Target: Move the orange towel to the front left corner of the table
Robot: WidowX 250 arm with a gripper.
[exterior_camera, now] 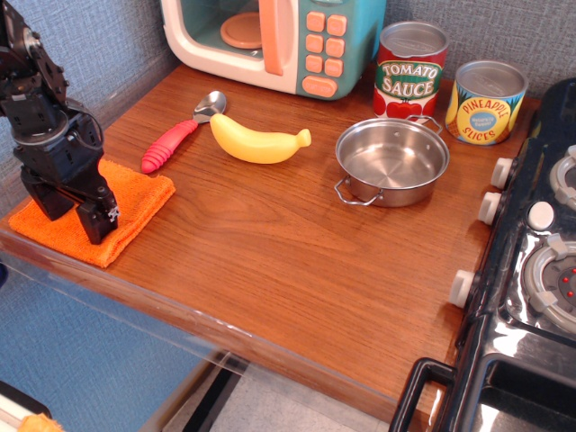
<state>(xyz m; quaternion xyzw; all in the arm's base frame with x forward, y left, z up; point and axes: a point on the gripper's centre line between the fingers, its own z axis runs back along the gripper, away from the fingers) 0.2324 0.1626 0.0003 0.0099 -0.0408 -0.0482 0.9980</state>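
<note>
The orange towel [137, 193] lies flat at the front left corner of the table [270, 256], its front edge close to the table's rounded front edge. My black gripper [70, 216] stands over the left half of the towel, pointing down. Its two fingers are apart and its fingertips [97, 227] are at the cloth. It is open and holds nothing. The arm hides the left part of the towel.
A red-handled spoon [169, 143] and a yellow banana [256, 141] lie behind the towel. A steel pot [391, 162] sits mid-right. Tomato sauce [410, 72] and pineapple [486, 102] cans and a toy microwave [270, 36] stand at the back. A black toy stove [540, 270] is at the right.
</note>
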